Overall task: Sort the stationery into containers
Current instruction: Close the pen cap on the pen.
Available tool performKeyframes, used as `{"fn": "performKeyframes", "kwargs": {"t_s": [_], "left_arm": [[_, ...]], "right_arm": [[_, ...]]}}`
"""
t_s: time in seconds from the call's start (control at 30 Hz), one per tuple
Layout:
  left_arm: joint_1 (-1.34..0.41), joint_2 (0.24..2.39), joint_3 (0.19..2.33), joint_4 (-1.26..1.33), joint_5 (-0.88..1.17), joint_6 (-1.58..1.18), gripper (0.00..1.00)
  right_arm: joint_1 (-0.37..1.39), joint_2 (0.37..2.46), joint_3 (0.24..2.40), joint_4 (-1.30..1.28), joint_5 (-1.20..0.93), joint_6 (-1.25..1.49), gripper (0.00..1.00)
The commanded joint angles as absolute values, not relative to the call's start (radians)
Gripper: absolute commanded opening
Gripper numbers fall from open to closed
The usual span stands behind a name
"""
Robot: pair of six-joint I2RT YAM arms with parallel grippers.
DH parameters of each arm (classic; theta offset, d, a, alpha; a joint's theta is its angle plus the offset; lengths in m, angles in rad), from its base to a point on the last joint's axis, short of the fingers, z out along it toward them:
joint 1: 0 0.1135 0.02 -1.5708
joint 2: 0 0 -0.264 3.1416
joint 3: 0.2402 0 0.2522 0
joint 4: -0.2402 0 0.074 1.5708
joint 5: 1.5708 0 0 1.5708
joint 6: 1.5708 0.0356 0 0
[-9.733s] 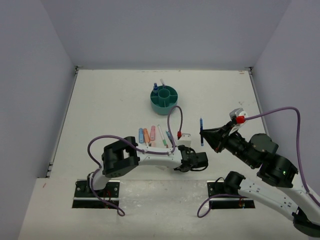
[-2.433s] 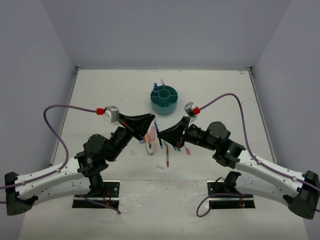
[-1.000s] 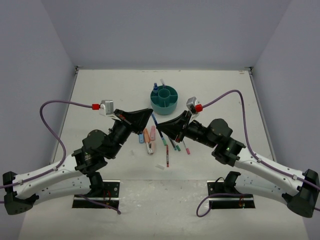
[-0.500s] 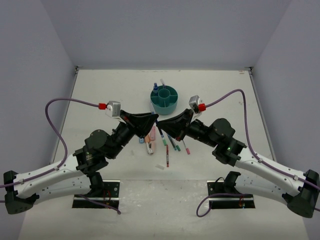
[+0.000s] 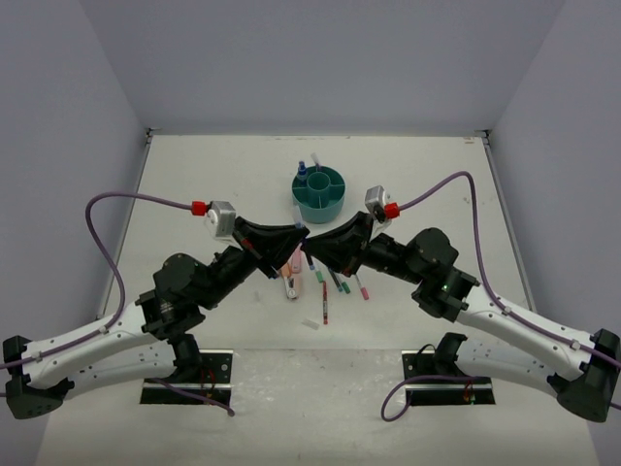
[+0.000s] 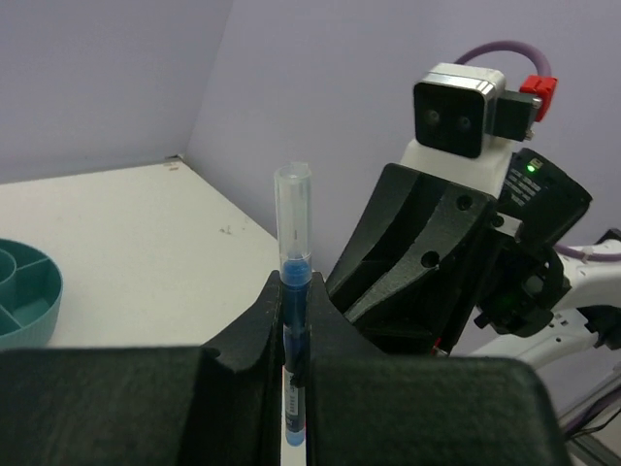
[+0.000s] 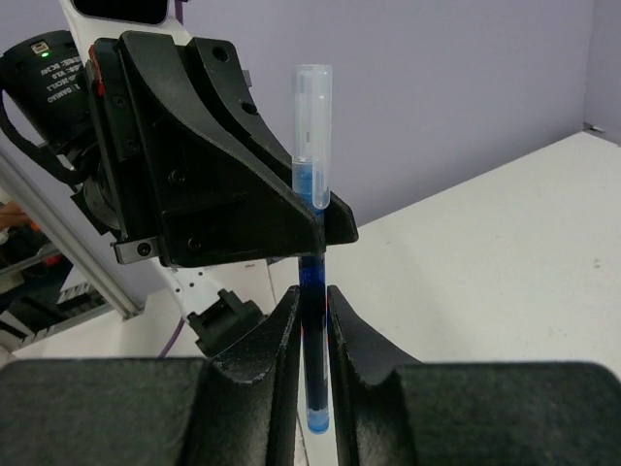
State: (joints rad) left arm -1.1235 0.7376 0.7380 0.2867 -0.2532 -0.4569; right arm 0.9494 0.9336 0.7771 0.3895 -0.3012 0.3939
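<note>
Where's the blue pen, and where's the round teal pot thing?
blue pen (image 6: 295, 291): left wrist view, on its blue barrel, below the clear cap.
teal organiser (image 5: 318, 215): top external view, on its near outer wall.

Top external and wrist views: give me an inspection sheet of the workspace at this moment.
Surface: white table, walled on three sides.
Job's things: teal organiser holds a few items at its far left; loose pens, markers and an eraser lie near the arms; blue pen upright in the air between both hands.
Clutter: nothing seen.
Hands: left hand shut on the blue pen; right hand straddles it, grip unclear.
Cables: purple cables arc above the table, clear of the items.
Surroundings: plain lilac walls.
</note>
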Motion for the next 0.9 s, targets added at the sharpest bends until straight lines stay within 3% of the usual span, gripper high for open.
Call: {"fn": "performKeyframes", "kwargs": {"t_s": [0.0,0.2,0.3,0.33,0.4,0.5,0.57,0.73,0.87], "left_arm": [[-1.127,0.739,0.766,0.355,-0.104,-0.381,0.00],[-1.127,0.754,0.772,0.364,-0.108,-0.378,0.00],[-1.127,0.761,0.772,0.375,-0.104,-0.370,0.00],[-1.127,0.761,0.772,0.379,-0.102,-0.366,0.00],[-1.128,0.761,0.770,0.390,-0.088,-0.354,0.10],[-1.128,0.759,0.775,0.376,-0.080,-0.337,0.44],[-1.127,0.751,0.780,0.351,-0.086,-0.323,0.58],[-1.127,0.705,0.785,0.326,-0.117,-0.300,0.67],[-1.127,0.674,0.790,0.334,-0.120,-0.284,0.67]], "right_arm": [[0.953,0.969,0.828,0.399,-0.336,0.371,0.17],[0.951,0.965,0.851,0.369,-0.358,0.355,0.21],[0.952,0.962,0.852,0.361,-0.363,0.351,0.02],[0.952,0.961,0.851,0.359,-0.371,0.348,0.00],[0.952,0.960,0.847,0.362,-0.389,0.345,0.00],[0.953,0.951,0.834,0.366,-0.393,0.340,0.00],[0.951,0.943,0.826,0.363,-0.386,0.332,0.00],[0.951,0.929,0.807,0.364,-0.398,0.323,0.00],[0.953,0.919,0.788,0.385,-0.429,0.324,0.00]]}}
